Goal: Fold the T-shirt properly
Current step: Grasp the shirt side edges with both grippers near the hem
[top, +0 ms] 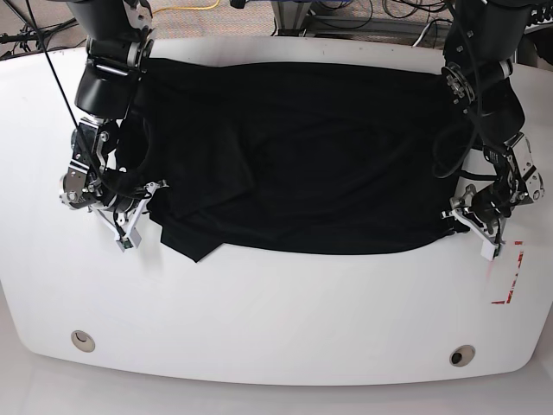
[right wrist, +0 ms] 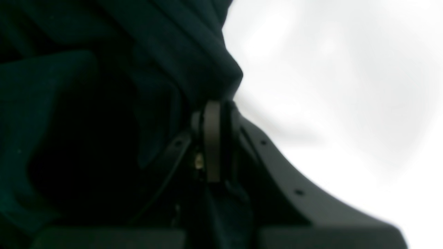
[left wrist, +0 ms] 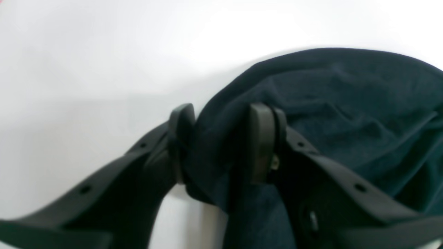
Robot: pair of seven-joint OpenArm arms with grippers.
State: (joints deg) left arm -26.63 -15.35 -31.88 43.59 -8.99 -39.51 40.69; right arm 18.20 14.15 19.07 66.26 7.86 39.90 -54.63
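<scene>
The black T-shirt (top: 294, 156) lies spread across the white table (top: 276, 311), its near edge rumpled at the left. At its near right corner my left gripper (top: 458, 220) stands low. In the left wrist view a bunched fold of the T-shirt (left wrist: 346, 103) fills the gap between the pads of the left gripper (left wrist: 221, 141). My right gripper (top: 143, 201) sits at the shirt's near left corner. In the right wrist view the right gripper (right wrist: 219, 110) is pinched shut, with the dark T-shirt (right wrist: 138, 52) rising from between its fingers.
A red tape mark (top: 510, 277) lies on the table just in front of the left gripper. Two round holes (top: 82, 340) (top: 460, 355) sit near the table's front edge. Cables (top: 363, 13) run behind the far edge.
</scene>
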